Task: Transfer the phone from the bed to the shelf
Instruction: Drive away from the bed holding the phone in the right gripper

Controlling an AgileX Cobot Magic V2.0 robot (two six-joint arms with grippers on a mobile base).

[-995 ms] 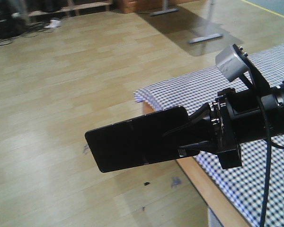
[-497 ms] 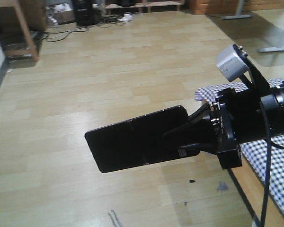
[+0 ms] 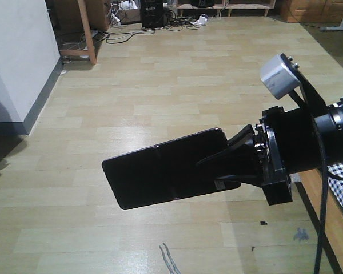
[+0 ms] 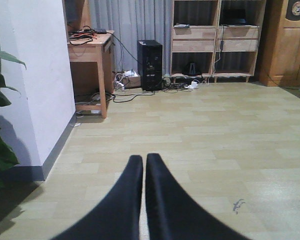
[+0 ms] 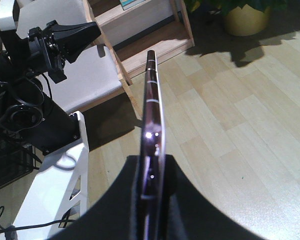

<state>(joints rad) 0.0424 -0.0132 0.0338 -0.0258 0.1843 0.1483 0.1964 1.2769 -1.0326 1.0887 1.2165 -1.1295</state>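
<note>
1. Front view: the indoor light is even and fairly bright. Soft pale glare sits on the floor (image 3: pixel 131 134), and the phone (image 3: pixel 160 177) reads flat black.
2. Left wrist: the background is sharp, while the left gripper (image 4: pixel 144 162) close up is dark and slightly soft.
3. Right wrist: a hard shadow spreads beside the plant pot (image 5: pixel 245 20), and tiny highlights glint on the phone's edge.

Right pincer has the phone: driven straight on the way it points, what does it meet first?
The phone leads the right pincer, and its tip lines up with the lowest boards of the wooden shelf. Only open floor shows between; depth is unclear, so creep in.
</note>
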